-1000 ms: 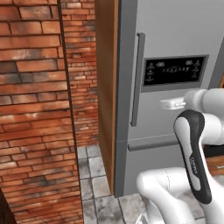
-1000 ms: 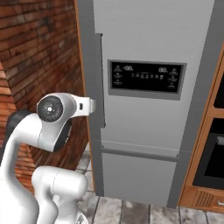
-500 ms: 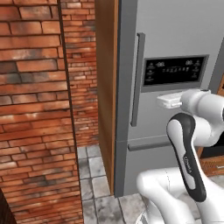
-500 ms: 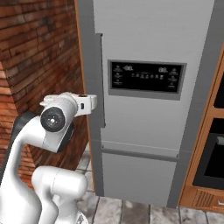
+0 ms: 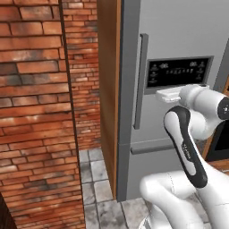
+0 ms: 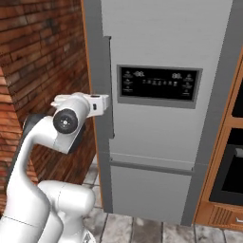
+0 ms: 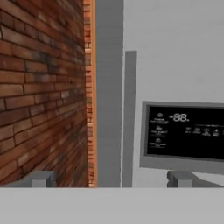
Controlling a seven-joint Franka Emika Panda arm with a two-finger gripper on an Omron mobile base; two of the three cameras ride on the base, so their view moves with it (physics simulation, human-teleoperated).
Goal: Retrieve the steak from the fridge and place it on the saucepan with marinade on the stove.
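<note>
While fridge [image 5: 179, 53] door's shut in left base view, arm reaches toward its bar handle [image 5: 139, 80]. Right base view: same, display panel [image 6: 159, 84] beside. Hand view: gripper [image 7: 111, 178] jaws spread wide, holding nothing, w/ handle between fingertips [image 7: 41, 178].

Closed door, cropped edges

The fridge [image 6: 161, 142] is shut, so its interior is hidden. Its top runs past the upper edge in both base views; its display panel [image 7: 186, 133] is cut at the hand view's right edge.
</note>
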